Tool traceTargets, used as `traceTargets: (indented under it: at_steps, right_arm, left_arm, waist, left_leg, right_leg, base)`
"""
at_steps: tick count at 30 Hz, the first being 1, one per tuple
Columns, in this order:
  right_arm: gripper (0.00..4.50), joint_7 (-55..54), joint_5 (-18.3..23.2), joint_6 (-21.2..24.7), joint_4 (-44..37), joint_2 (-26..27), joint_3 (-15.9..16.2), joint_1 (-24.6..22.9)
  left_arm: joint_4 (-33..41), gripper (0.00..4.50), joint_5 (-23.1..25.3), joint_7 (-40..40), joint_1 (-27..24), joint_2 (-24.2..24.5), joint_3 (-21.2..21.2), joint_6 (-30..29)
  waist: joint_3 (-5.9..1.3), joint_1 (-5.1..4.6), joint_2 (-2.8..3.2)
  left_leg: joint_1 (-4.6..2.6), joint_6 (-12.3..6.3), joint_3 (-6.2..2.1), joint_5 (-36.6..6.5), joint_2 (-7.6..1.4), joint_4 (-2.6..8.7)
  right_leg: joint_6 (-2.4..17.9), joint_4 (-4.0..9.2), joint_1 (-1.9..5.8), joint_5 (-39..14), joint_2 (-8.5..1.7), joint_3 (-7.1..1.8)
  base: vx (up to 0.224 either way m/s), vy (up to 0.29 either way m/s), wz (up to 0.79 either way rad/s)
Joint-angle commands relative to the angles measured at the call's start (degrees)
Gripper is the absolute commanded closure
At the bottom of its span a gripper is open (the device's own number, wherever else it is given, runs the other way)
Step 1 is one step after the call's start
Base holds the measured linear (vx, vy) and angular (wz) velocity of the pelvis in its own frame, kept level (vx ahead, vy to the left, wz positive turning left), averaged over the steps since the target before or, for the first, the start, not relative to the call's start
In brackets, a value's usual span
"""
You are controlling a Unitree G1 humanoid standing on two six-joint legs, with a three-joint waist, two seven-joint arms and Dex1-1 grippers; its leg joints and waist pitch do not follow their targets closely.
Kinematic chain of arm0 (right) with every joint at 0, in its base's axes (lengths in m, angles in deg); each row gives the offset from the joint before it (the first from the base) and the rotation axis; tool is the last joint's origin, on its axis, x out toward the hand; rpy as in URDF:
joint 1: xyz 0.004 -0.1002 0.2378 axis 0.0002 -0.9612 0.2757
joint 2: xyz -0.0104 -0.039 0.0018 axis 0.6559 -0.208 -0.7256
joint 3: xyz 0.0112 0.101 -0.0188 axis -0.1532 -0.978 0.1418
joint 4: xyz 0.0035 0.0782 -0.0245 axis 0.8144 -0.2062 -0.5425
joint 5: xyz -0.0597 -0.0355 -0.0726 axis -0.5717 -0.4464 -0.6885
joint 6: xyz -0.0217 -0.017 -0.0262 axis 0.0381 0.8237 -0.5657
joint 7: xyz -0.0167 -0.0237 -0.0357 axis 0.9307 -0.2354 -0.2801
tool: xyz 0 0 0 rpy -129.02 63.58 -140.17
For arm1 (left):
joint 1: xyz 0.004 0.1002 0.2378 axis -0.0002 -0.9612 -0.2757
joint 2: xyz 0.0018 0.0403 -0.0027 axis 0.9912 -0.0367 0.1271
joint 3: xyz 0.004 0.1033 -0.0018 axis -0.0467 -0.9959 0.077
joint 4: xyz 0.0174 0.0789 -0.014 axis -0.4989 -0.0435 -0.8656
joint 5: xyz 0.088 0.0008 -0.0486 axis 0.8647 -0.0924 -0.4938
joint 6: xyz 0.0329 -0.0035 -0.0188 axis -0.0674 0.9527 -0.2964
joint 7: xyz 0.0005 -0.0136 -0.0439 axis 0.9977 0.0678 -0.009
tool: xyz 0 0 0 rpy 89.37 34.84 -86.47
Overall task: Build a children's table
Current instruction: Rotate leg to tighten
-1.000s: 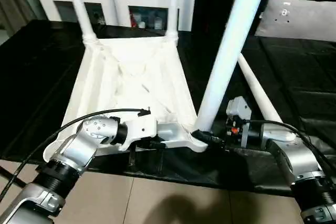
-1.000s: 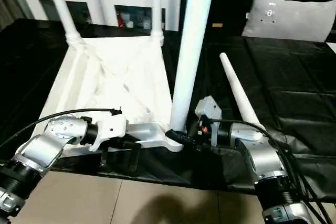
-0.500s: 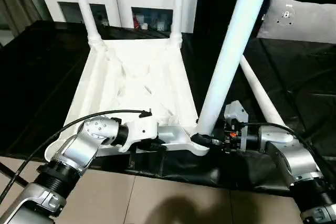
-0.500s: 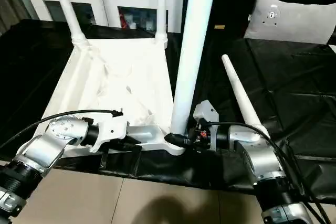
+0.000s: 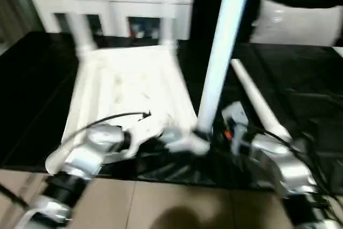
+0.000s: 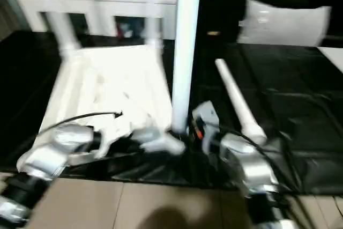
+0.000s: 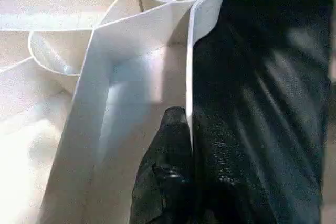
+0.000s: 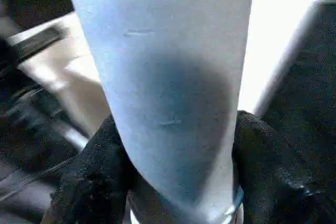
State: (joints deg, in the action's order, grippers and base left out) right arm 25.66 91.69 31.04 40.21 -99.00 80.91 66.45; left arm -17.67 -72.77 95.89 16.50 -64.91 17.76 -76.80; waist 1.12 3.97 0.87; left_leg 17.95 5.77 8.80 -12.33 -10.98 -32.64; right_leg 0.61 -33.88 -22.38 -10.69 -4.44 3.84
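Now my right jaws [image 8: 173,182] are clamped round the upright leg [image 5: 222,52] at the tabletop's [image 5: 128,87] near corner socket, its long axis vertical. Left jaws [image 7: 178,145] pinch that corner's rim together. One spare leg [image 5: 254,100] lies beside it on the black-covered bench [image 5: 300,84]; a cabinet [image 5: 107,4] stands beyond.

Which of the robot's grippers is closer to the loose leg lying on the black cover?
The right. The right gripper clasps the upright leg, just beside the loose leg. The left gripper pinches the tabletop rim, on the upright leg's far side.
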Motion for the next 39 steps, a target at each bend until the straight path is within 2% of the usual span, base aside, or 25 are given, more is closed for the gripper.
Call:
traceTargets:
  at_steps: [1, 2, 3, 4, 5, 6, 8, 10, 11, 12, 13, 14, 16, 17, 19, 22, 23, 24, 27, 30, 31, 34, 38, 39]
  right_arm:
    - [2.10, -7.77, -2.73, 3.77, 4.06, 3.12, 1.05, 1.07]
    - [2.10, -9.70, -3.02, 4.01, 4.68, 3.95, 0.68, 1.56]
    - [2.10, -12.86, -3.49, 4.40, 5.70, 5.31, 0.07, 2.35]
    - [2.10, -18.04, -4.04, 4.50, 8.23, 7.45, -1.20, 3.96]
    - [2.10, -22.50, -4.16, 3.74, 11.28, 9.23, -2.64, 5.65]
    - [2.10, -23.42, -3.86, 3.43, 12.20, 9.78, -3.24, 6.13]
    - [1.58, -25.89, -2.72, 2.55, 14.95, 11.47, -5.15, 7.59]
    - [1.43, -25.79, -1.33, 2.29, 15.82, 12.49, -6.36, 8.09]
    - [1.37, -25.38, -1.23, 2.17, 15.80, 12.71, -6.49, 8.16]
    - [1.25, -25.37, -1.30, 2.10, 15.77, 12.76, -6.53, 8.18]
    - [1.11, -25.05, -1.31, 1.87, 15.49, 12.81, -6.60, 8.18]
    - [1.02, -25.02, -1.57, 1.71, 15.12, 12.84, -6.72, 8.22]
    - [0.89, -24.57, -1.79, 0.88, 15.28, 12.62, -6.71, 8.40]
    - [0.78, -24.12, -2.12, -0.27, 15.66, 12.16, -6.67, 8.60]
    - [0.57, -23.64, -2.17, -0.93, 15.55, 11.81, -6.69, 8.55]
    - [0.44, -20.63, -2.51, -3.32, 13.52, 9.41, -6.18, 7.40]
    - [0.23, -18.11, -1.88, -4.55, 11.99, 8.33, -6.19, 6.61]
    - [0.23, -12.96, -0.03, -5.53, 8.75, 6.35, -6.33, 5.02]
    - [0.07, -7.23, 1.58, -5.23, 5.44, 3.45, -5.90, 3.26]
    - [0.07, 1.68, 1.99, -5.52, 2.22, -2.82, -4.26, 1.14]
    - [0.07, 3.12, 2.01, -5.66, 2.01, -3.85, -4.02, 1.02]
    - [0.07, 6.34, 2.24, -5.62, 1.86, -6.20, -3.45, 1.03]
    - [0.07, 15.64, 2.78, -6.60, 2.12, -11.22, -1.75, 1.93]
    - [0.07, 15.87, 2.80, -6.61, 2.12, -11.32, -1.67, 1.94]
  left_arm:
    - [1.98, 4.50, -1.70, -4.58, -1.45, -4.76, -0.90, -5.04]
    - [2.32, 4.50, -1.67, -6.01, -1.50, -5.84, -0.57, -5.91]
    - [2.86, 4.50, -1.63, -8.35, -1.58, -7.61, -0.03, -7.32]
    - [3.57, 4.50, -1.23, -11.92, -1.58, -10.52, 0.46, -9.24]
    - [3.76, 4.50, -0.59, -15.46, -1.32, -13.63, 0.58, -10.05]
    - [3.78, 4.50, -0.28, -16.47, -1.20, -14.57, 0.49, -10.12]
    - [3.78, 4.50, 0.63, -19.51, -0.73, -17.57, 0.09, -10.25]
    - [3.85, 4.50, 1.53, -20.81, -0.41, -18.91, -0.76, -9.94]
    - [4.01, 4.50, 2.46, -20.72, -0.38, -18.39, -1.57, -9.46]
    - [4.10, 4.50, 2.68, -20.70, -0.40, -18.22, -1.74, -9.43]
    - [4.11, 4.50, 3.15, -20.56, -0.44, -17.51, -1.96, -9.29]
    - [4.17, 4.50, 3.70, -20.50, -0.49, -16.28, -2.10, -9.19]
    - [3.91, 4.50, 4.34, -20.41, -0.43, -15.27, -2.06, -9.04]
    - [3.42, 4.50, 5.35, -20.01, -0.39, -14.08, -2.12, -8.41]
    - [3.17, 4.50, 5.63, -19.48, -0.38, -13.44, -2.17, -7.81]
    - [2.43, 4.50, 5.54, -17.61, -0.20, -11.40, -2.07, -6.25]
    - [2.08, 4.50, 5.39, -16.73, -0.06, -10.58, -2.12, -5.36]
    - [1.21, 4.50, 5.30, -15.36, 0.25, -9.12, -2.42, -3.58]
    - [-0.02, 4.50, 5.37, -13.95, 0.66, -7.67, -2.77, -2.24]
    - [-1.69, 4.50, 4.81, -8.91, 1.12, -4.80, -3.93, 1.33]
    - [-1.87, 4.50, 4.73, -7.71, 1.16, -4.20, -4.25, 1.90]
    - [-2.33, 4.50, 4.73, -4.78, 1.24, -2.66, -5.23, 3.98]
    - [-3.49, 4.50, 3.58, 4.82, 1.18, 1.82, -8.09, 10.97]
    - [-3.53, 4.50, 3.57, 5.02, 1.18, 1.93, -8.16, 11.14]
  waist:
    - [-0.96, -0.05, -0.44]
    - [-1.00, -0.56, -0.17]
    - [-1.11, -0.85, -0.27]
    - [-1.13, -1.11, -0.12]
    - [-1.30, -1.37, -0.28]
    - [-1.10, -1.75, -0.55]
    - [-1.08, -1.76, -0.79]
    - [-1.24, -1.67, -0.77]
    - [-1.30, -1.49, -1.10]
    - [-1.52, -1.04, -0.94]
    - [-1.60, -0.80, -0.86]
    - [-1.81, -0.48, -0.75]
    - [-1.88, -0.23, -0.77]
    - [-2.52, 0.11, -0.55]
    - [-2.39, 0.06, -0.56]
    - [-2.13, 0.12, -0.40]
    - [-2.10, 0.07, -0.50]
    - [-2.11, 0.11, -0.42]
    - [-2.02, 0.25, -0.37]
    - [-2.02, 0.74, -0.37]
    - [-1.98, 0.84, -0.15]
    - [-1.97, 0.94, -0.37]
    - [-2.16, 1.41, -0.50]
    - [-2.19, 1.58, -0.37]
  left_leg:
    - [0.86, -0.02, -0.46, -19.61, -0.74, 4.32]
    - [0.92, -0.01, -0.56, -19.70, -0.71, 4.34]
    - [1.10, -0.40, -0.71, -19.78, -0.82, 4.47]
    - [1.28, -0.37, -0.74, -19.83, -0.90, 4.59]
    - [1.31, -0.34, -0.80, -19.50, -1.02, 4.69]
    - [1.26, -0.42, -0.78, -19.85, -0.88, 4.64]
    - [0.92, -1.17, -0.58, -20.41, -0.74, 4.42]
    - [1.25, -1.87, -0.61, -19.65, -0.84, 4.57]
    - [1.39, -2.34, -0.49, -18.66, -0.92, 4.63]
    - [1.18, -2.66, -0.30, -17.11, -1.11, 4.56]
    - [1.31, -2.79, -0.20, -15.87, -1.14, 4.52]
    - [1.76, -2.87, -0.22, -12.89, -1.32, 4.55]
    - [1.84, -2.98, 0.02, -11.07, -1.34, 4.36]
    - [2.21, -3.24, 0.06, -6.64, -1.23, 3.87]
    - [2.39, -3.89, 0.21, -4.71, -1.23, 3.70]
    - [2.33, -3.65, 0.25, -6.60, -1.31, 3.88]
    - [2.33, -3.56, 0.28, -7.19, -1.38, 3.90]
    - [2.30, -3.67, 0.28, -7.51, -1.41, 3.92]
    - [2.31, -4.70, 0.35, -7.58, -1.47, 3.85]
    - [2.21, -5.31, 0.35, -7.54, -1.50, 3.73]
    - [2.23, -5.35, 0.37, -7.77, -1.49, 3.71]
    - [2.09, -5.07, 0.38, -8.05, -1.53, 3.76]
    - [1.90, -5.52, 0.42, -6.95, -1.70, 3.59]
    - [1.84, -5.73, 0.43, -6.46, -1.76, 3.53]
  right_leg:
    - [1.81, 6.79, 1.48, -37.97, -3.43, -1.61]
    - [1.89, 6.88, 1.44, -37.77, -3.42, -1.42]
    - [1.76, 6.88, 1.60, -36.94, -3.41, -1.33]
    - [2.13, 6.75, 1.69, -35.75, -3.35, -1.32]
    - [2.73, 6.61, 1.74, -33.70, -3.31, -1.27]
    - [3.19, 6.72, 1.50, -33.45, -3.20, -1.18]
    - [2.93, 7.09, 1.15, -34.14, -3.25, -1.32]
    - [3.02, 6.90, 1.39, -32.26, -3.35, -1.50]
    - [3.31, 6.75, 1.46, -30.38, -3.30, -1.70]
    - [4.36, 6.33, 1.34, -27.39, -3.34, -2.07]
    - [4.93, 6.12, 1.48, -25.37, -3.36, -2.20]
    - [6.18, 5.40, 1.98, -20.72, -3.30, -2.30]
    - [7.68, 5.00, 2.02, -17.13, -3.21, -2.32]
    - [9.15, 4.19, 2.55, -10.88, -3.32, -2.33]
    - [10.02, 3.94, 2.47, -7.67, -3.21, -2.29]
    - [10.25, 4.20, 2.59, -10.13, -3.25, -2.13]
    - [10.08, 4.26, 2.61, -10.71, -3.23, -2.16]
    - [9.97, 4.26, 2.61, -10.83, -3.24, -2.18]
    - [10.13, 4.32, 2.70, -9.36, -3.12, -2.22]
    - [10.25, 4.29, 2.73, -10.16, -3.24, -2.25]
    - [10.28, 4.32, 2.72, -10.64, -3.25, -2.24]
    - [10.46, 4.46, 2.62, -12.59, -3.31, -2.18]
    - [11.58, 4.03, 2.56, -9.95, -3.28, -2.26]
    - [12.15, 3.75, 2.56, -8.55, -3.27, -2.27]
  base:
    - [-0.056, 0.002, -0.04]
    - [0.000, 0.000, 0.00]
    - [0.000, 0.000, 0.00]
    - [0.000, 0.000, 0.00]
    - [0.000, 0.000, 0.00]
    - [0.000, 0.000, 0.00]
    - [0.000, 0.000, 0.00]
    - [0.000, 0.000, 0.00]
    - [0.000, 0.000, 0.00]
    - [0.000, 0.000, 0.00]
    - [0.000, 0.000, 0.00]
    - [0.000, 0.000, 0.00]
    - [0.000, 0.000, 0.00]
    - [0.000, 0.000, 0.00]
    - [0.000, 0.000, 0.00]
    - [0.000, 0.000, 0.00]
    - [0.000, 0.000, 0.00]
    - [0.000, 0.000, 0.00]
    - [0.000, 0.000, 0.00]
    - [0.000, 0.000, 0.00]
    - [0.000, 0.000, 0.00]
    - [0.000, 0.000, 0.00]
    - [0.000, 0.000, 0.00]
    - [0.000, 0.000, 0.00]
